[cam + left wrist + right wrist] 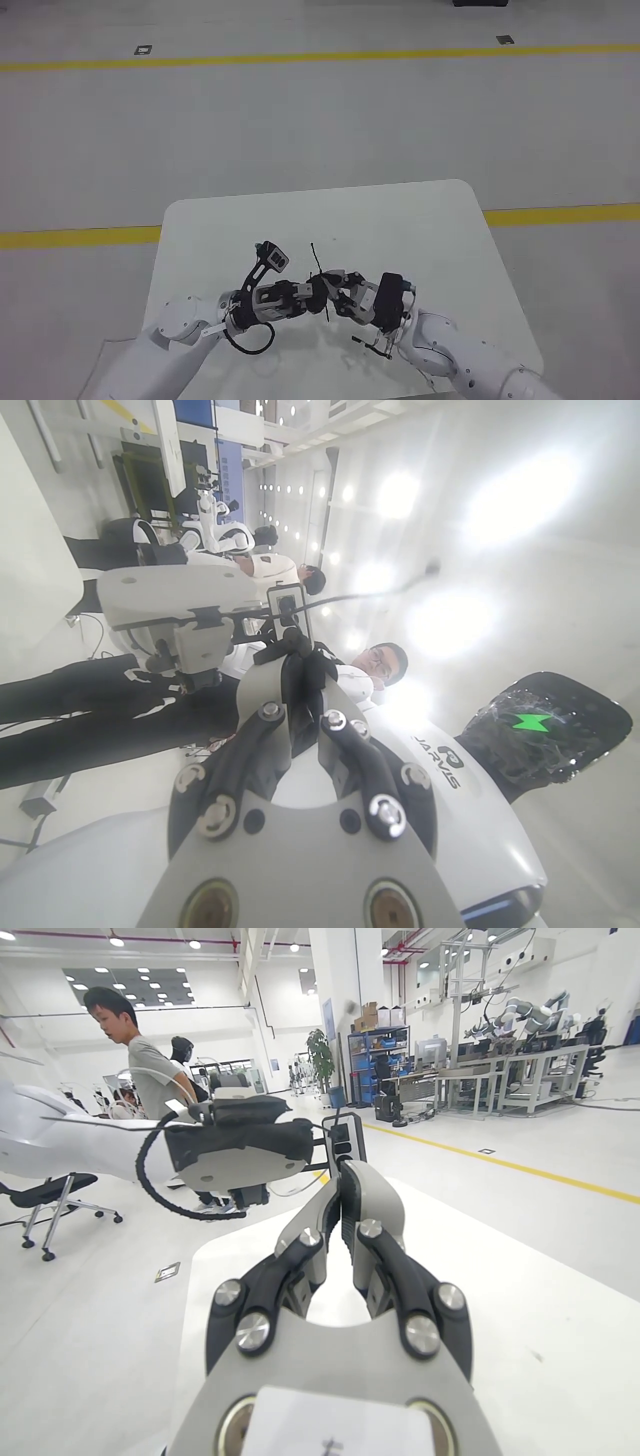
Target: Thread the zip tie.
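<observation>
Pinching the zip tie (317, 266) upright above the counter's (430, 215) near half with the left pincer, pressed together on it. Meeting it there with the right pincer, also pressed together, its catch hidden under black wrap. Probably best: steady one end, line up squarely, feed slowly without twisting.

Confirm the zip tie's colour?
Black. The top view shows it best: the zip tie is a thin dark strap against the white table.

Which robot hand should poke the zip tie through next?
Probably left: the left gripper pinches the zip tie with its long end sticking out free; the right gripper is shut just beside it.
</observation>
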